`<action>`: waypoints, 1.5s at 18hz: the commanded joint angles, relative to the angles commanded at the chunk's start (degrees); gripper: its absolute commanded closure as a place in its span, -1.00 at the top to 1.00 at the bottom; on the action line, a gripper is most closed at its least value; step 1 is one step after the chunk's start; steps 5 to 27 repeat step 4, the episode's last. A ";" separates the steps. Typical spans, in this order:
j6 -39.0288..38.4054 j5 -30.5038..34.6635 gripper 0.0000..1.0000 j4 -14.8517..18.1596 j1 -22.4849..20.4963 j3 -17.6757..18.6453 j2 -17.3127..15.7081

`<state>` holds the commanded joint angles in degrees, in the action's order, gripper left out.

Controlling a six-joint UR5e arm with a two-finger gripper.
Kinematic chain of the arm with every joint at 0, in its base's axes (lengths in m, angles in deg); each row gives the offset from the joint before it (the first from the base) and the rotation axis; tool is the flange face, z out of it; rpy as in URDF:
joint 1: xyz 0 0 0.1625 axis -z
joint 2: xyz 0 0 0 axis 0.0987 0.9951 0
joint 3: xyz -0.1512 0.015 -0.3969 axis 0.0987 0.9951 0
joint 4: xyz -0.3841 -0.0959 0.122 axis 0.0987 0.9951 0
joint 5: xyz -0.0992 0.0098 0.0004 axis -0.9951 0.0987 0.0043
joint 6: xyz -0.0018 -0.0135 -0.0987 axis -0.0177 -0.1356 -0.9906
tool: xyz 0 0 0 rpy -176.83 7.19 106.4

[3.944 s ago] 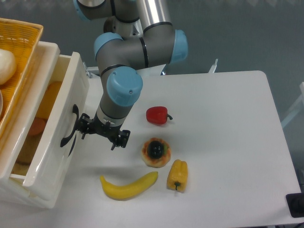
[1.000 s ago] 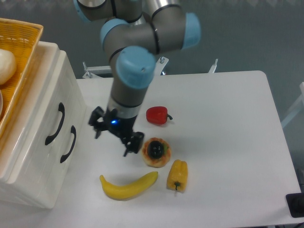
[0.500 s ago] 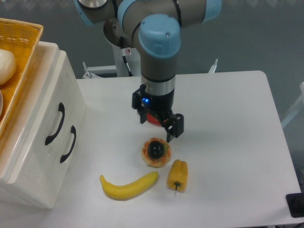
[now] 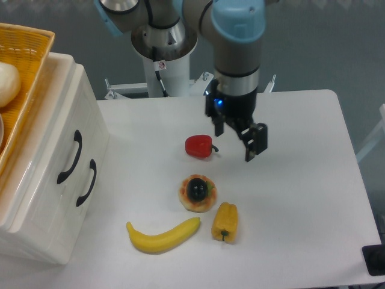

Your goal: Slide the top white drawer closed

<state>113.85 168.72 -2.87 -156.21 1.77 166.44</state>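
The top white drawer [image 4: 60, 144] sits flush in the white cabinet at the left, its black curved handle [image 4: 68, 158] facing the table. My gripper [image 4: 237, 139] hangs over the middle of the table, far right of the drawer and just right of a red pepper [image 4: 199, 146]. It is open, with nothing between its black fingers [image 4: 254, 144].
A second drawer front with its own black handle [image 4: 87, 182] lies below the top one. A yellow woven basket [image 4: 27, 72] rests on the cabinet. On the table lie a round tart-like toy [image 4: 197, 192], a yellow pepper [image 4: 225, 221] and a banana [image 4: 162, 235].
The drawer, open 3.9 s ago, is now flush with the cabinet. Since then my gripper has swung right and up, from beside the cabinet to past the red pepper.
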 joint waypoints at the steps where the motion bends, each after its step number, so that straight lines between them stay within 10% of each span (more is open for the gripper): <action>1: 1.67 0.00 1.00 0.00 -0.97 0.70 -0.53; 27: 3.01 0.09 1.00 0.00 -1.59 1.33 -0.80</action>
